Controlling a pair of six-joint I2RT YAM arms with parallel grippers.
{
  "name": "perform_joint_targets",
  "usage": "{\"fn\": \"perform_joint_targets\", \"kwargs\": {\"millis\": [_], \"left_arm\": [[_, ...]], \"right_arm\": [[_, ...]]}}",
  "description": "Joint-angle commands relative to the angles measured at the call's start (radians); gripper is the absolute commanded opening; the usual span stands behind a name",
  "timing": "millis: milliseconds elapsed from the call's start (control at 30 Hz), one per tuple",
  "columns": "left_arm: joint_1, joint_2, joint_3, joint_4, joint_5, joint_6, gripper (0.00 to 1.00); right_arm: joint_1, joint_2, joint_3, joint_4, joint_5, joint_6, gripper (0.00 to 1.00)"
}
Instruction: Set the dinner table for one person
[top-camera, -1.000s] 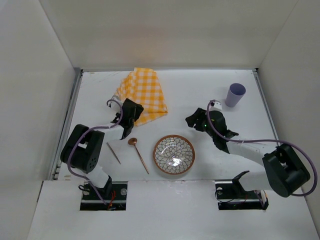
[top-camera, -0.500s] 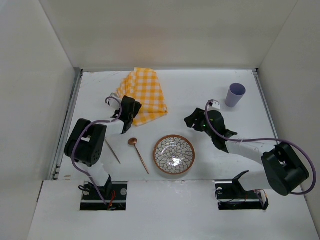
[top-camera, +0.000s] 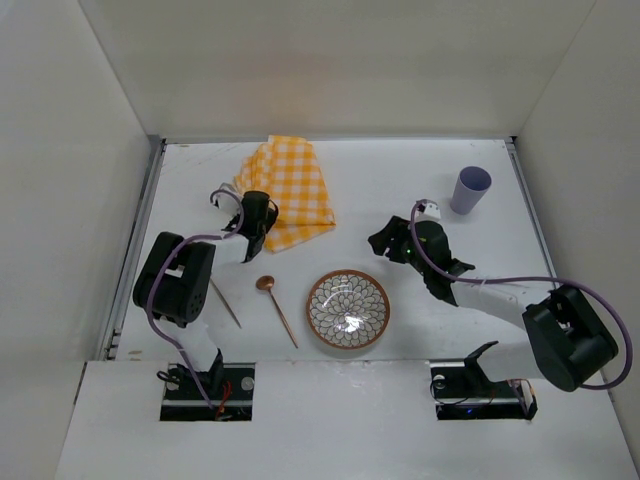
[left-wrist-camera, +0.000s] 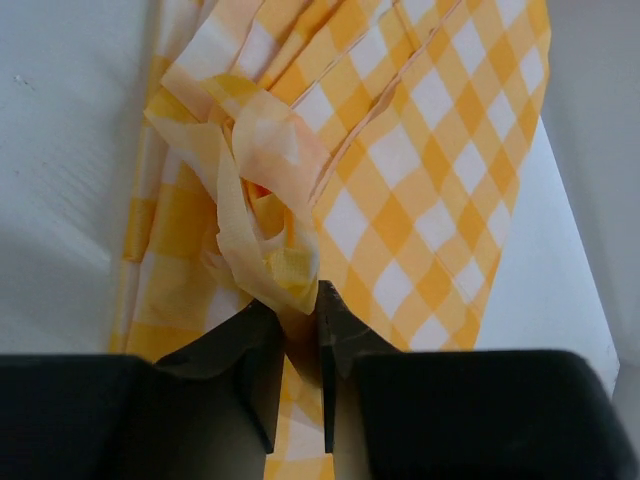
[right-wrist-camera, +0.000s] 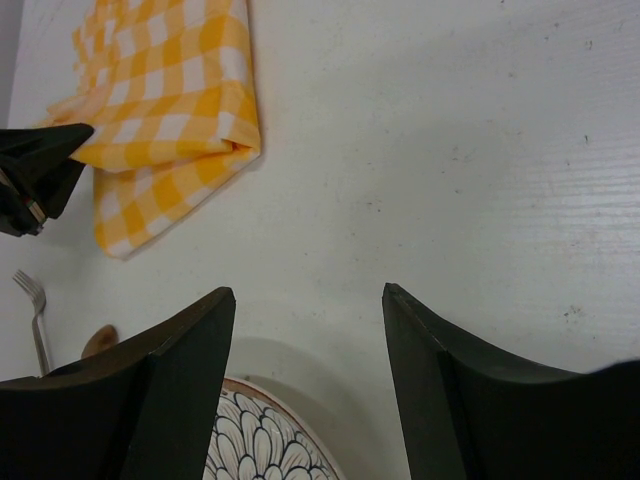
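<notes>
On the white dinner table (top-camera: 380, 190) lies a yellow-and-white checked cloth (top-camera: 292, 185). My left gripper (top-camera: 264, 215) is shut on the cloth's near left edge. In the left wrist view a bunched fold of the cloth (left-wrist-camera: 420, 150) is pinched between the tips of that gripper (left-wrist-camera: 297, 310). My right gripper (top-camera: 385, 240) hangs open over bare table just beyond the patterned bowl (top-camera: 348, 309). In the right wrist view nothing is between the tips of the right gripper (right-wrist-camera: 308, 300), and the bowl's rim (right-wrist-camera: 265, 440) sits below them.
A copper spoon (top-camera: 276, 305) and a fork (top-camera: 226, 304) lie left of the bowl. A lilac cup (top-camera: 470, 189) stands at the far right. Grey rails (top-camera: 135, 250) run along the table's sides, with white walls around.
My left gripper has moved forward onto the cloth's edge and gone from open to shut on it. The right arm has barely moved.
</notes>
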Motion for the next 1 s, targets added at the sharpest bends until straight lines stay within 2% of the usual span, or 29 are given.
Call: {"fn": "perform_joint_targets", "kwargs": {"millis": [0, 100, 267, 500, 567, 700, 767, 833, 867, 967], "left_arm": [[-0.014, -0.051, 0.041, 0.027, -0.012, 0.035, 0.11], [-0.035, -0.099, 0.057, 0.023, -0.009, 0.052, 0.05], [-0.071, -0.157, 0.099, 0.012, -0.018, 0.081, 0.03], [-0.055, -0.13, 0.155, -0.004, -0.01, 0.103, 0.03], [-0.043, -0.104, 0.167, -0.004, -0.009, 0.1, 0.03], [-0.018, -0.044, 0.207, 0.004, 0.013, 0.103, 0.03], [-0.005, -0.027, 0.219, 0.006, 0.022, 0.098, 0.03], [0.011, -0.017, 0.224, 0.009, 0.044, 0.086, 0.03], [0.015, -0.016, 0.224, 0.013, 0.051, 0.083, 0.03], [0.025, -0.013, 0.21, 0.038, 0.073, 0.072, 0.04]], "right_arm": [[0.016, 0.007, 0.041, 0.043, -0.005, -0.013, 0.68], [0.021, 0.018, 0.046, 0.048, -0.008, -0.008, 0.72], [0.074, 0.096, 0.093, 0.075, -0.043, 0.036, 0.78], [0.232, 0.237, 0.306, 0.036, 0.035, 0.068, 0.75], [0.277, 0.312, 0.381, 0.02, 0.082, 0.125, 0.68], [0.352, 0.475, 0.518, -0.02, 0.145, 0.252, 0.44], [0.378, 0.542, 0.575, -0.064, 0.191, 0.309, 0.4], [0.395, 0.593, 0.634, -0.133, 0.252, 0.353, 0.42], [0.4, 0.614, 0.66, -0.164, 0.28, 0.369, 0.48], [0.41, 0.674, 0.748, -0.256, 0.316, 0.403, 0.56]]}}
